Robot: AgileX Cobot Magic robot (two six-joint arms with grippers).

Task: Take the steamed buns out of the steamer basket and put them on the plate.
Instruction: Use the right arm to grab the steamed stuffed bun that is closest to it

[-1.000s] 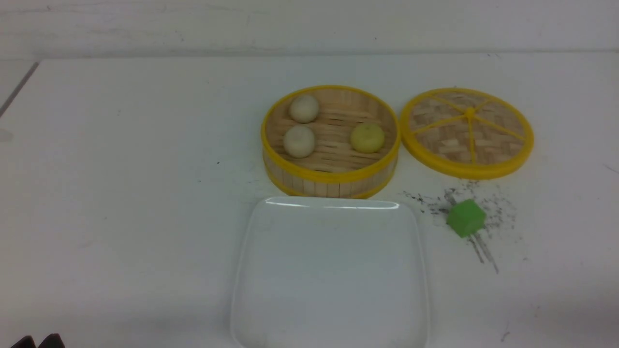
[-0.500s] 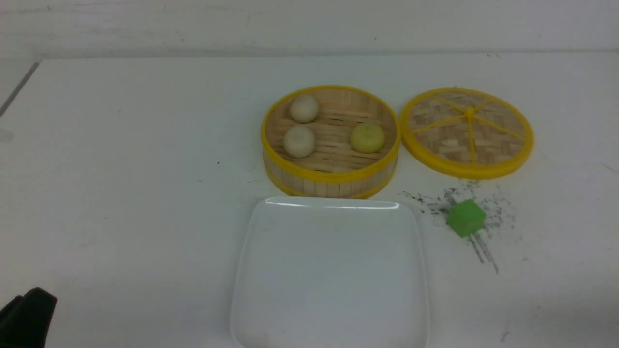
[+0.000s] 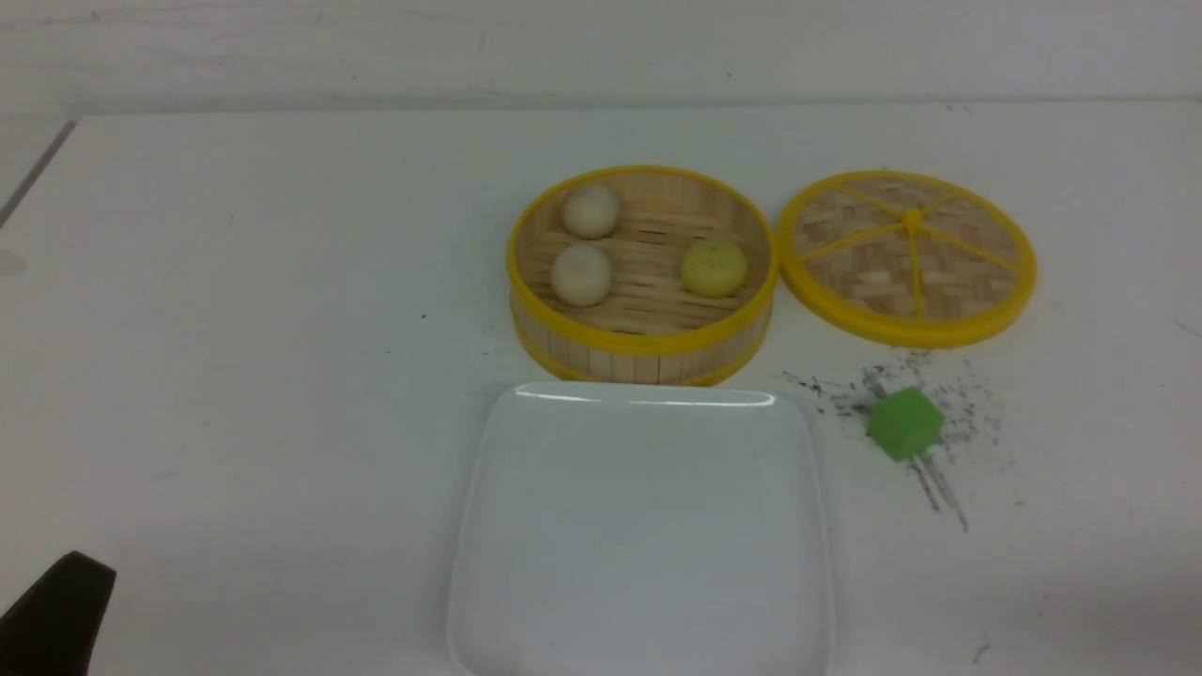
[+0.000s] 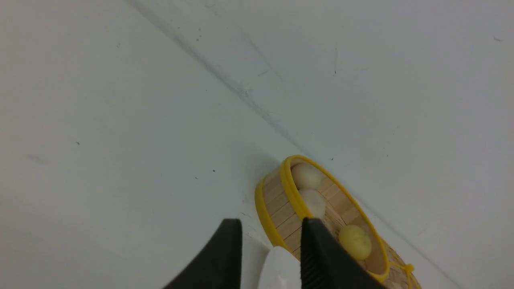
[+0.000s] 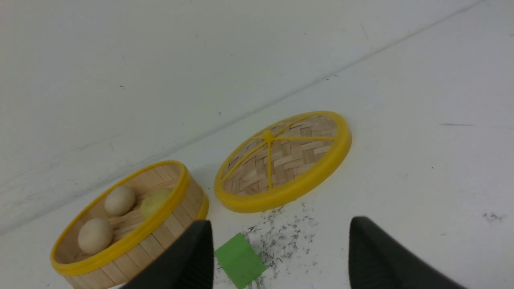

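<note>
Left hand (image 4: 272,230) and right hand (image 5: 281,224) are released and empty; a low reach for the steamed buns (image 3: 581,274) at 9 o'clock may strike the steamer basket (image 3: 642,344) rim.

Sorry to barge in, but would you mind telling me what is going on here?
Nothing has been moved yet. All three buns sit in the open basket, its lid beside it, and the plate in front holds nothing. The left gripper, open, points toward the basket; the right gripper, open too, faces the lid and a green cube.
</note>
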